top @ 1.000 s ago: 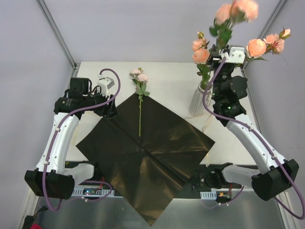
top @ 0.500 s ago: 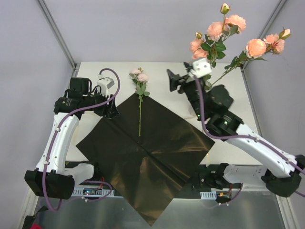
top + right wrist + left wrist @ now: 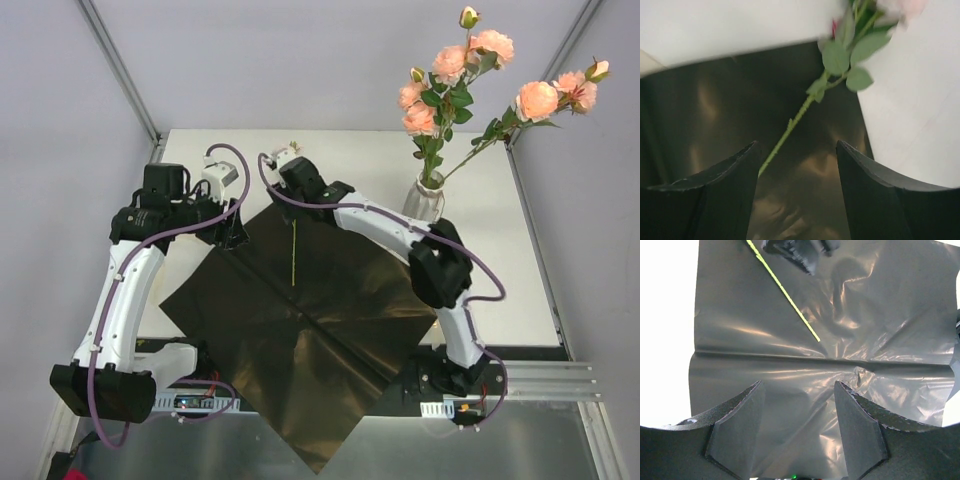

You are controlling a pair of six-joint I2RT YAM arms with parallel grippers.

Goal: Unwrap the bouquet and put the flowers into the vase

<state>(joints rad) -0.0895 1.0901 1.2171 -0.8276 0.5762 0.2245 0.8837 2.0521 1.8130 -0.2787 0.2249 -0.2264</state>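
White-shelled arms (image 3: 125, 290) with black joint housings (image 3: 440, 275) noted; purple cables (image 3: 92, 385) are routed along each link. Matte black wedge-shaped pincer fingers (image 3: 735, 435) are fitted.

Glossy black wrapping paper (image 3: 310, 310), peach-pink roses (image 3: 450, 62), a ribbed white-grey vase (image 3: 425, 200), one thin green stem (image 3: 294, 255).

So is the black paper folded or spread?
Spread: the black paper lies open as one flat sheet, creases visible, with one flower stem on it.
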